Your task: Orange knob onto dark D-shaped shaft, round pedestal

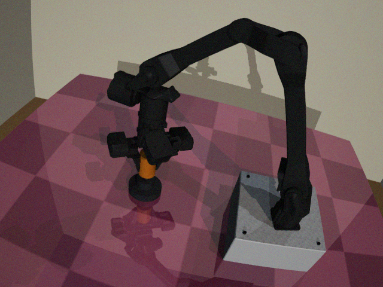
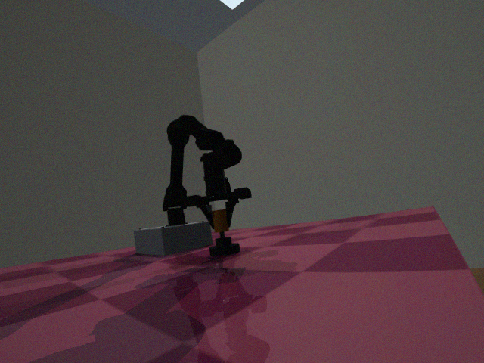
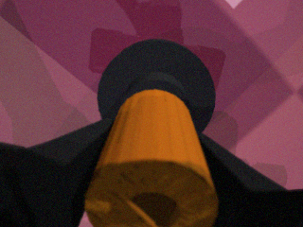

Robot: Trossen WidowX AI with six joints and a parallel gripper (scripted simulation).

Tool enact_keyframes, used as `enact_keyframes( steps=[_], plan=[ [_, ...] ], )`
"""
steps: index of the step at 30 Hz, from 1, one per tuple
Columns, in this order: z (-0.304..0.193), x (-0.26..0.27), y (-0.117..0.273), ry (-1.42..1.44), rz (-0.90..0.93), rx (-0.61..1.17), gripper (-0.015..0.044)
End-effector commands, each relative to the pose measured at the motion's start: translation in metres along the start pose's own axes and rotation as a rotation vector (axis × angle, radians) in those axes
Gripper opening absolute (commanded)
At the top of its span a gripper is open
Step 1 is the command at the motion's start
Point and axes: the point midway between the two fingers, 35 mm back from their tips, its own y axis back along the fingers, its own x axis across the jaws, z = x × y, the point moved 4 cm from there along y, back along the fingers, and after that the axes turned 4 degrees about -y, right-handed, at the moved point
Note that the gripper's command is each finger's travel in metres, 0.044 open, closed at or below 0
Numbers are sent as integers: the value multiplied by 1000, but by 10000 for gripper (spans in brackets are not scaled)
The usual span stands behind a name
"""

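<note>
The orange knob (image 1: 147,168) (image 2: 220,220) (image 3: 153,128) is upright between the fingers of my gripper (image 1: 148,163) (image 2: 221,223) (image 3: 153,133), which is shut on it. The dark round pedestal (image 1: 144,189) (image 2: 224,249) (image 3: 156,57) stands on the table right below the knob. In the exterior view a short piece of the dark shaft (image 2: 221,234) shows between the knob's lower end and the pedestal's raised middle. The knob is over the shaft's top and not down on the pedestal. The shaft's flat side and the knob's lower opening are hidden.
The arm's grey base block (image 1: 278,241) (image 2: 172,238) stands on the pink checkered table (image 1: 173,256) (image 2: 371,300), to the right of the pedestal in the top view and behind it to the left in the exterior view. The table mirrors the arm and knob.
</note>
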Motion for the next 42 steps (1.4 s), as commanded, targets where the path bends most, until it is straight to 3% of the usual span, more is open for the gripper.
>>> enact_keyframes(
  steps=[1,18,26,42],
  plan=[
    [-1,-1,0,10,-3,1,0],
    [-1,-1,4,10,-3,1,0],
    [-2,-3,4,220,-3,1,0],
    [0,0,1,220,-3,1,0]
  ],
)
